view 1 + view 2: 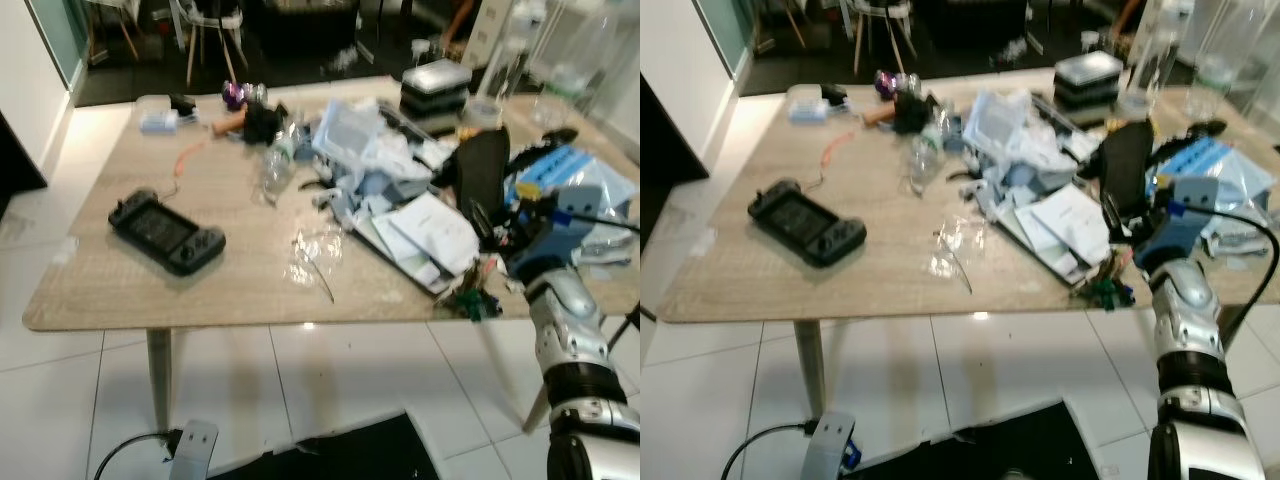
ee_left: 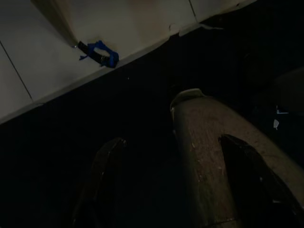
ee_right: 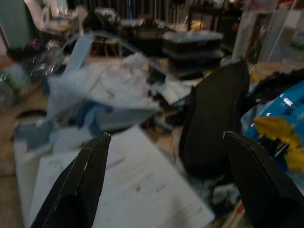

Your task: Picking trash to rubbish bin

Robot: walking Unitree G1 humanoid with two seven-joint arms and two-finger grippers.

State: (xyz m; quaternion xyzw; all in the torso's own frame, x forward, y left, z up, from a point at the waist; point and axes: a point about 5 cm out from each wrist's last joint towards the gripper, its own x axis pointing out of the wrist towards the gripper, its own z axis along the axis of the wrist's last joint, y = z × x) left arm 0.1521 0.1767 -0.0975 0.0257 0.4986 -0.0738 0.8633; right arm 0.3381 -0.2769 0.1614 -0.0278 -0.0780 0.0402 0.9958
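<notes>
A heap of crumpled papers and blue-white bags covers the right half of the wooden table. A clear plastic wrapper lies near the front edge, and a crushed clear bottle lies behind it. My right gripper is raised at the table's right front, open, just short of a tall black object and white sheets. Its fingers stand wide apart with nothing between them. My left gripper hangs low in the dark, its fingers apart.
A black game console lies on the table's left part. Stacked black containers stand at the back, and a blue packet lies at the right. Small items crowd the far edge. A cable and a white device on my left gripper hang above the tiled floor.
</notes>
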